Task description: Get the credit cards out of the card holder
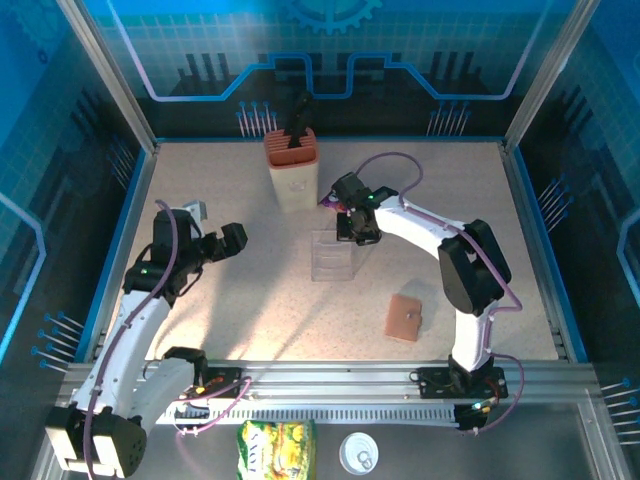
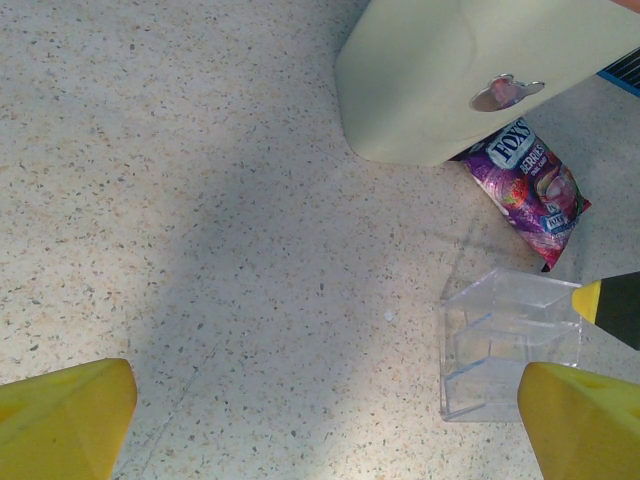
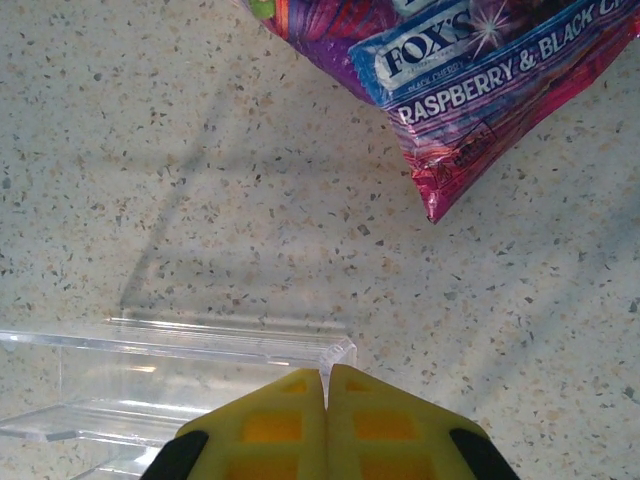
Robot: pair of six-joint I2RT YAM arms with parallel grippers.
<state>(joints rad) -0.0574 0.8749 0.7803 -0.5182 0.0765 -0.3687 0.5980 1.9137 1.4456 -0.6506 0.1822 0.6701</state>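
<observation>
Over speckled tabletop (image 3: pixel 150 150), right jaws clenched beside clear box (image 3: pixel 180 345), left jaws spread.

the card holder (image 1: pixel 405 318) is a small salmon-brown wallet, leather-looking, roughly square with softened corners. it lies flat on the speckled table (image 1: pixel 250 320), folded shut with its outer face up, and turned a little askew so its edges don't run square with the table's edges. it sits well apart from the clear box (image 1: pixel 333 255), on the side of the box nearer the arms' bases and off to the box's right. it lies by itself on bare tabletop. a small pale spot shows near its middle, too small to make out.
</observation>
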